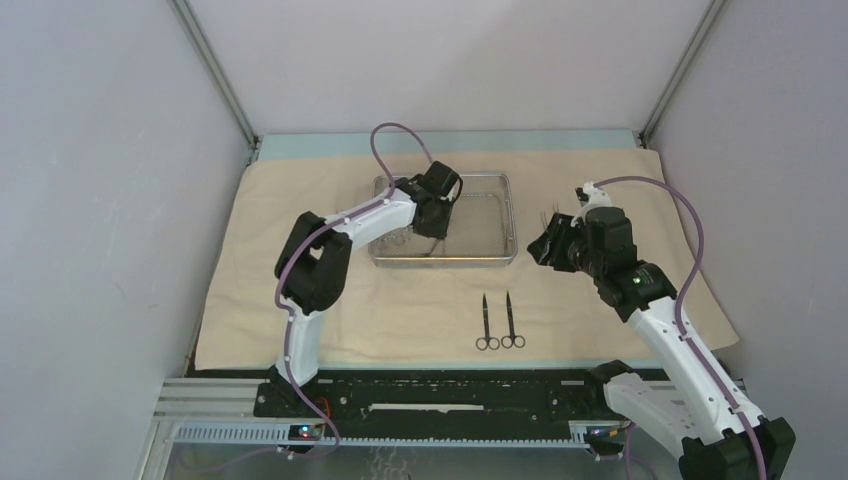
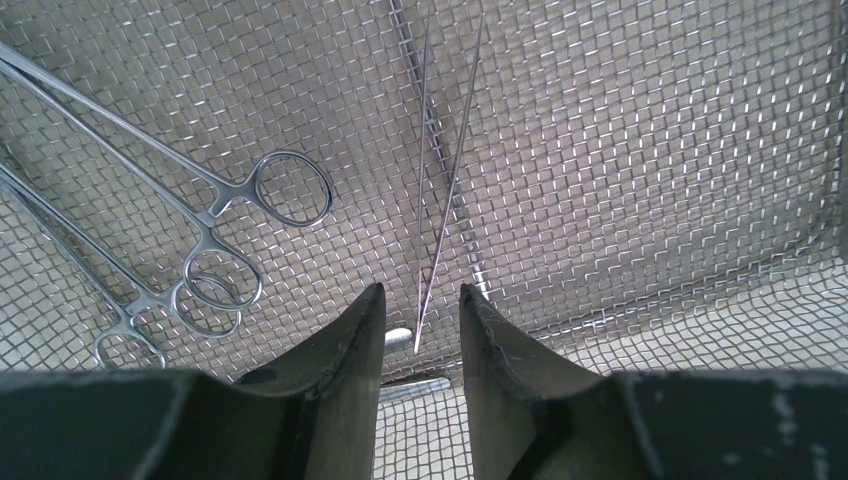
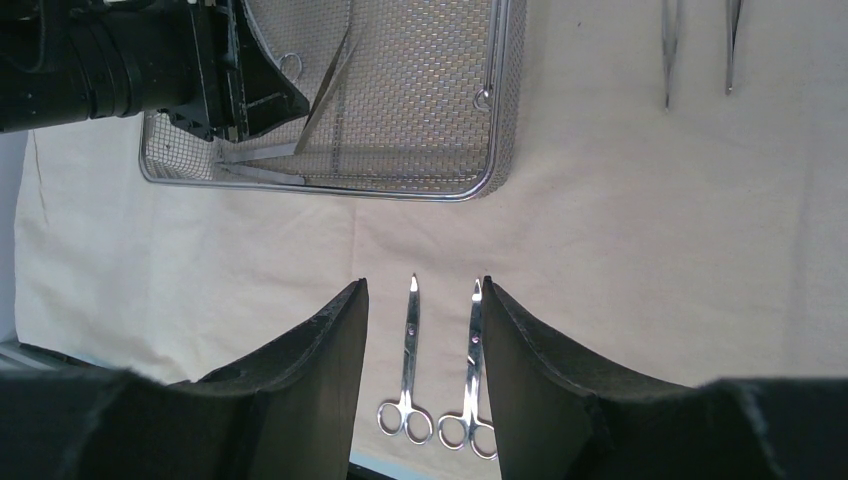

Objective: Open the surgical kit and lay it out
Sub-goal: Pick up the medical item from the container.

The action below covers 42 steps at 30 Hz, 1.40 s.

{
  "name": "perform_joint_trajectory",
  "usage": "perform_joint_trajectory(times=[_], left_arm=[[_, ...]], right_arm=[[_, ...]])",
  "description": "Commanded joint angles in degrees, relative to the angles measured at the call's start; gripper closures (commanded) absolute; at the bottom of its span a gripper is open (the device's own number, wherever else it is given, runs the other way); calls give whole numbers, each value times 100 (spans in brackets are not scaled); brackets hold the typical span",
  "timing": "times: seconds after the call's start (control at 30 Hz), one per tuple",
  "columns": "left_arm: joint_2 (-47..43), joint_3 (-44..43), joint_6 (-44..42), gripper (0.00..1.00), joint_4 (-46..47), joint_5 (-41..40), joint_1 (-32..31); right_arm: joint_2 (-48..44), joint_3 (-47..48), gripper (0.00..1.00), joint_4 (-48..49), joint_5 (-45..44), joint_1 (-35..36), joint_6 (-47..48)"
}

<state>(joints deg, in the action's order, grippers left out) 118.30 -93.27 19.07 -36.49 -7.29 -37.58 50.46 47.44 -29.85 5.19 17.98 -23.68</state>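
The beige cloth [image 1: 300, 300] lies spread flat. The steel mesh tray [image 1: 445, 262] stands on it at the middle back. My left gripper [image 1: 435, 215] is down inside the tray, open [image 2: 421, 295]. The closed end of slim tweezers [image 2: 445, 180] lies between its fingertips [image 2: 375, 295], not gripped. Two ring-handled clamps [image 2: 200, 215] lie on the mesh [image 2: 650, 150] to the left. Two scissors [image 1: 487, 322] [image 1: 511, 320] lie side by side on the cloth in front of the tray. My right gripper [image 1: 548, 245] hangs open and empty right of the tray [image 3: 425, 285], above the scissors [image 3: 408, 350].
Two more slim steel instruments [image 3: 668, 50] [image 3: 733, 45] lie on the cloth right of the tray [image 3: 500, 120], cut off by the view's top edge. Grey walls close the back and both sides. The arm bases and a black rail run along the near edge [image 1: 450, 395].
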Motion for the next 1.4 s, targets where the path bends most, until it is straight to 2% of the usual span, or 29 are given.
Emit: perform_joint_trajectory(times=[0.0,0.47,0.67,1.07,1.37], left_arm=[[31,235,66,62,213,-30,-69],[130,505,73,67,336,-84,-151],[154,529,51,74,336,-201,-194],[97,495,-55,94,336,-242,-205],[-150,416,-138,100,336,-273,-206]], right_arm=[[-18,108,46,104,-44,-49,71],[-24,107,46,101,-44,-57,74],[-27,108,46,102,-44,-62,74],[-51,108,46,104,-36,-71,71],[-50,108,46,105,-41,-84,75]])
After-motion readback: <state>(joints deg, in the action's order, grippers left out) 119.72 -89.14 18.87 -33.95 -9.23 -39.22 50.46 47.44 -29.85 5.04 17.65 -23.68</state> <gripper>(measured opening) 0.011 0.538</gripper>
